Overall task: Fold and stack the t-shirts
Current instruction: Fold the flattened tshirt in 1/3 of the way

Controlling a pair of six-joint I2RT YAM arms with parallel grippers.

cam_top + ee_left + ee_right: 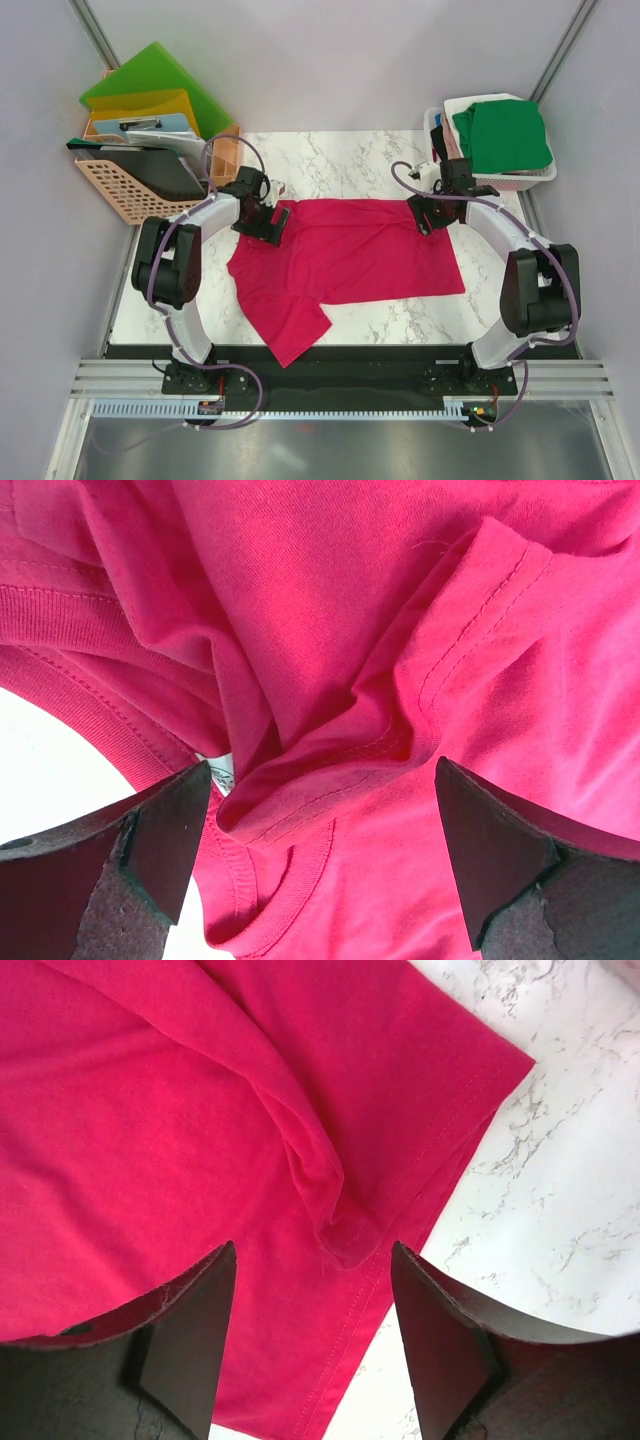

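The crimson-pink t-shirt [350, 255] is lying spread across the marble table [400, 325], with 1 part trailing toward the near edge. The left gripper [264, 224] is hovering over the shirt's far-left corner by the collar. Its 2 fingers [150, 850] are standing wide apart, and a bunched ridge of cloth and the ribbed neckline are lying between them, not pinched. The right gripper [427, 214] is sitting over the shirt's far-right corner. Its jaws are apart as well, straddling a raised fold near the hem, and the cloth is lying loose between them. At the table's far-right corner a white basket [540, 178] is holding a green t-shirt [505, 135] on top of other cloth. At the far left an orange basket [115, 195] is holding a green folder [160, 75] and a yellow folder [140, 103].
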